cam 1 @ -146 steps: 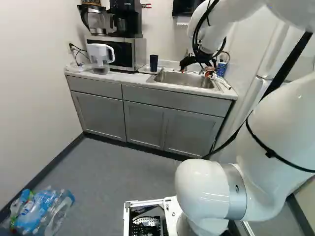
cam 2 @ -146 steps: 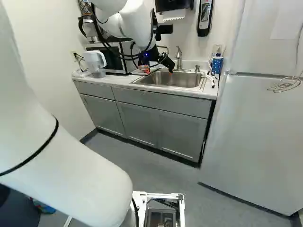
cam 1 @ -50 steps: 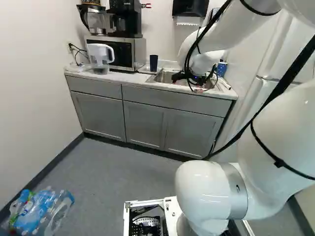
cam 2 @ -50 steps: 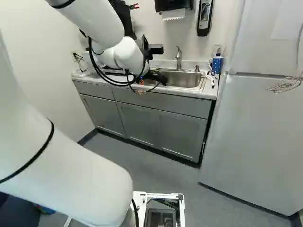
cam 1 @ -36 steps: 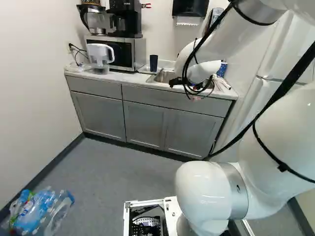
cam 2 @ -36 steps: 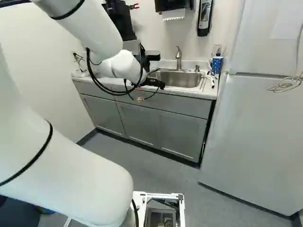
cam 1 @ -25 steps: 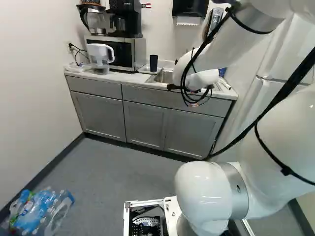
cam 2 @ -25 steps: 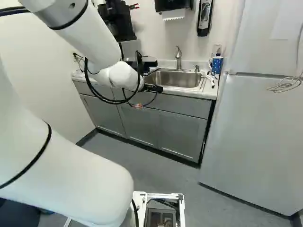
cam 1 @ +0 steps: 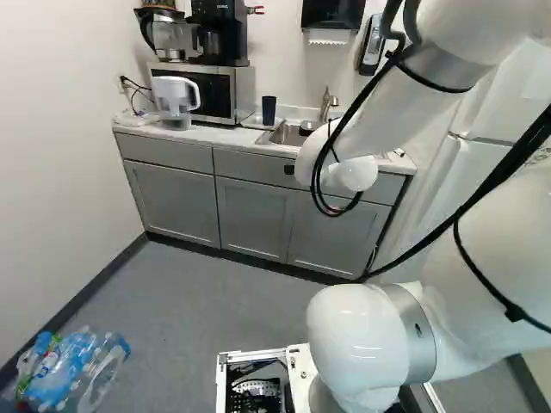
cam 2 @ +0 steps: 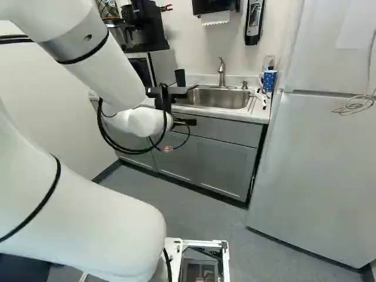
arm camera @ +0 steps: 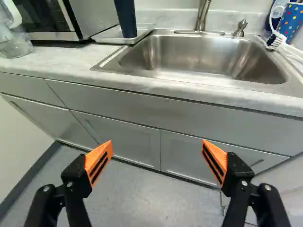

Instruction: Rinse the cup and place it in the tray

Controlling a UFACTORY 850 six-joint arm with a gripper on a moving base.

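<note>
Presently, hand: the hand is released, its orange-padded fingers spread wide with nothing between them; it hangs in front of the grey cabinets, well apart from the cup.
Cup: the dark cup stands on the tray, wider end up; whether it is wet cannot be told.
Tray: the tray lies on the bench, between the microwave and the sink, just beside the sink's rim.
Sink: the metal sink is set into the bench; the faucet rises behind it, with a small metal fitting beside it.
Far side of sink: a blue spotted mug stands at the end away from the microwave; a white brush lies near it.
Microwave: the microwave sits on the bench, bearing a black coffee maker; a clear pitcher with a white handle stands in front of it.
Floor: plastic bottles lie in a cluster at the lower left of the left base view.
Refrigerator: a white refrigerator stands at the right of the right base view.
</note>
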